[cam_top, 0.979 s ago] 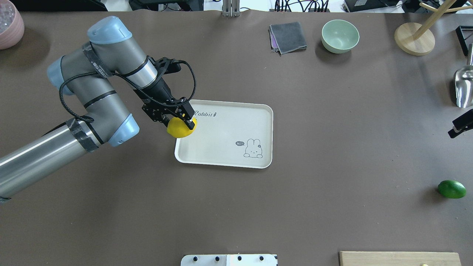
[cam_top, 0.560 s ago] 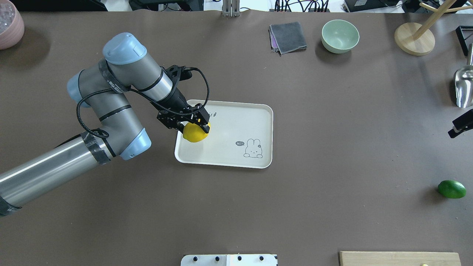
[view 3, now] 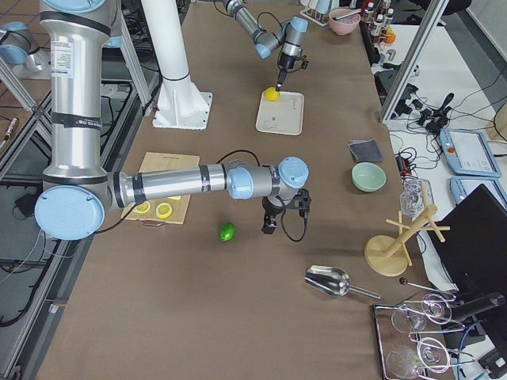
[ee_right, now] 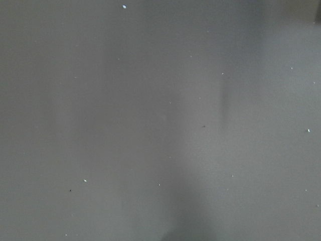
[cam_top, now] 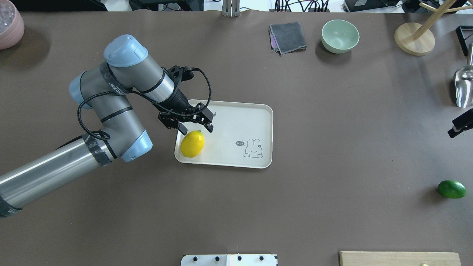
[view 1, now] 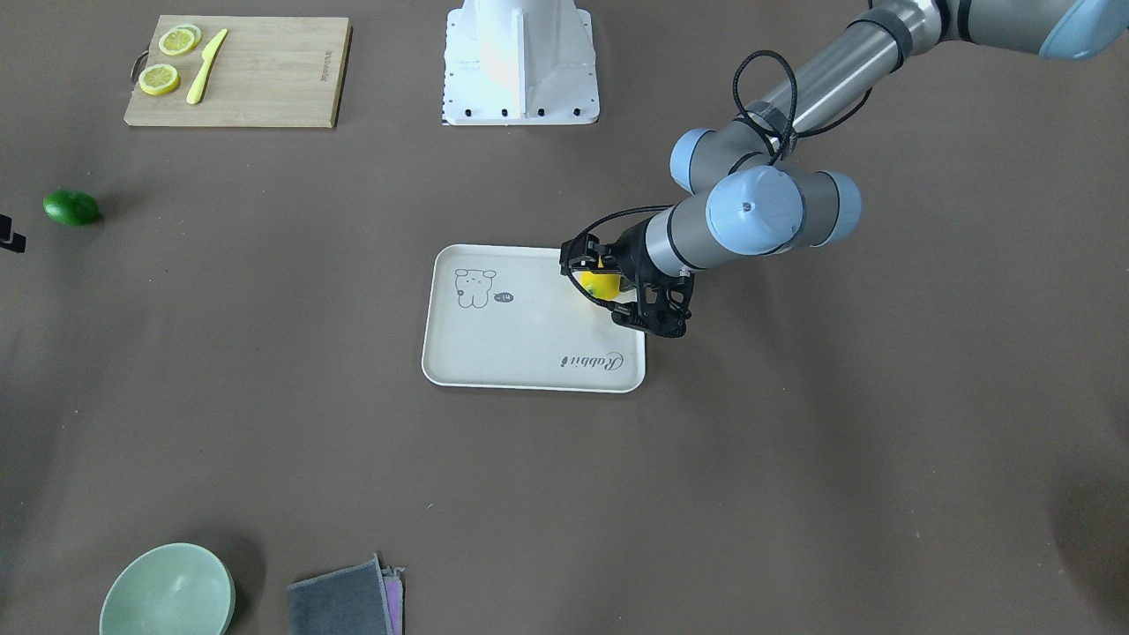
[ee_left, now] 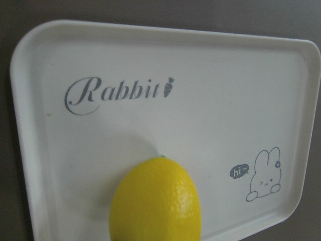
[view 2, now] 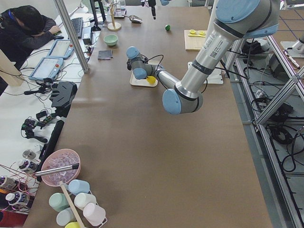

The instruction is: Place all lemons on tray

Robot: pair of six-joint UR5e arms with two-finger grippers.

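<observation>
The yellow lemon (cam_top: 192, 144) lies on the off-white tray (cam_top: 236, 122), near its front-left corner. My left gripper (cam_top: 196, 128) is open and empty just above and behind the lemon. In the left wrist view the lemon (ee_left: 156, 201) rests on the tray (ee_left: 200, 75) below the "Rabbit" print. The green lemon (cam_top: 451, 188) lies on the table far right, apart from the tray; it also shows in the front view (view 1: 71, 207). Only a black part of my right gripper (cam_top: 460, 125) shows at the right edge, behind the green lemon; it is open.
A wooden cutting board (view 1: 234, 70) with lemon slices and a yellow knife lies near the robot's base. A green bowl (cam_top: 340, 36), grey cloth (cam_top: 288, 37), wooden stand (cam_top: 414, 38), metal scoop (cam_top: 463, 87) and pink bowl (cam_top: 9, 24) line the table's far side.
My left gripper carried the yellow lemon over the tray's left side, then opened. The lemon now lies free on the tray. The green lemon has not moved.
</observation>
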